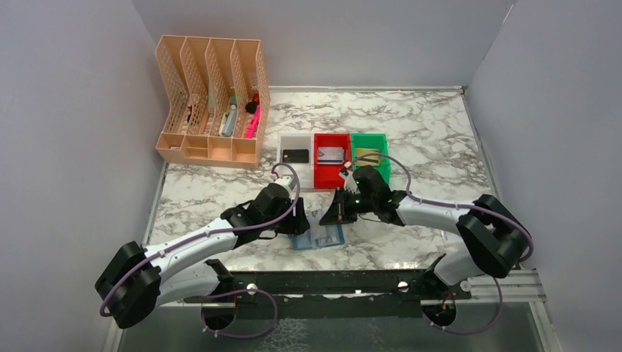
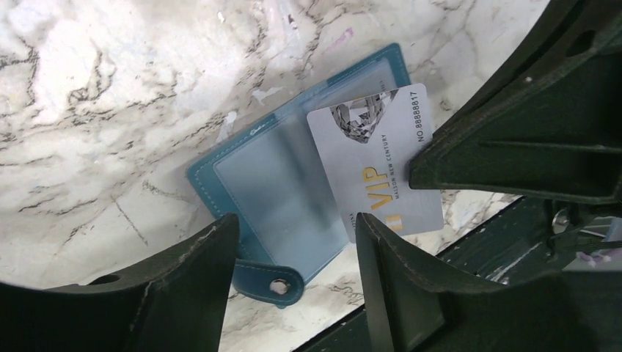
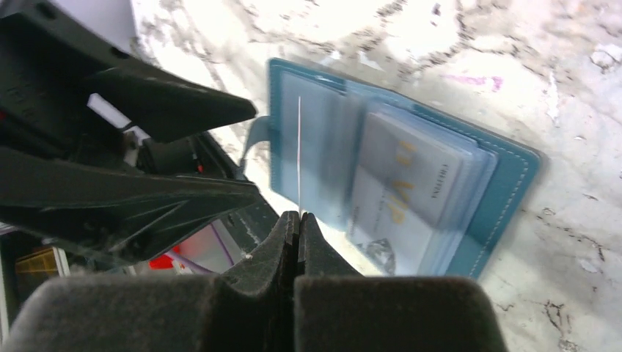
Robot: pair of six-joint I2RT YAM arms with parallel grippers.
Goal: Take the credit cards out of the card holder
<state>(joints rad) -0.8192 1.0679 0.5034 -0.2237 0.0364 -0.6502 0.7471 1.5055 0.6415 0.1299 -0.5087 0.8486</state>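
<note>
The blue card holder (image 1: 328, 237) lies open on the marble table, its clear pockets up; it also shows in the left wrist view (image 2: 242, 165) and the right wrist view (image 3: 510, 187). My right gripper (image 1: 339, 210) is shut on a silver-grey VIP credit card (image 2: 378, 158), held on edge just above the holder. The right wrist view shows this card as a thin white line (image 3: 299, 147) between the closed fingers (image 3: 299, 224). Another VIP card (image 3: 407, 180) sits in a pocket. My left gripper (image 2: 293, 257) is open and empty over the holder's snap-tab edge.
Behind the holder stand a white bin (image 1: 284, 141) with a black card (image 1: 295, 155), a red bin (image 1: 318, 172) with a card, and a green bin (image 1: 383, 139) with a gold card. A peach mesh file rack (image 1: 213, 103) stands at back left.
</note>
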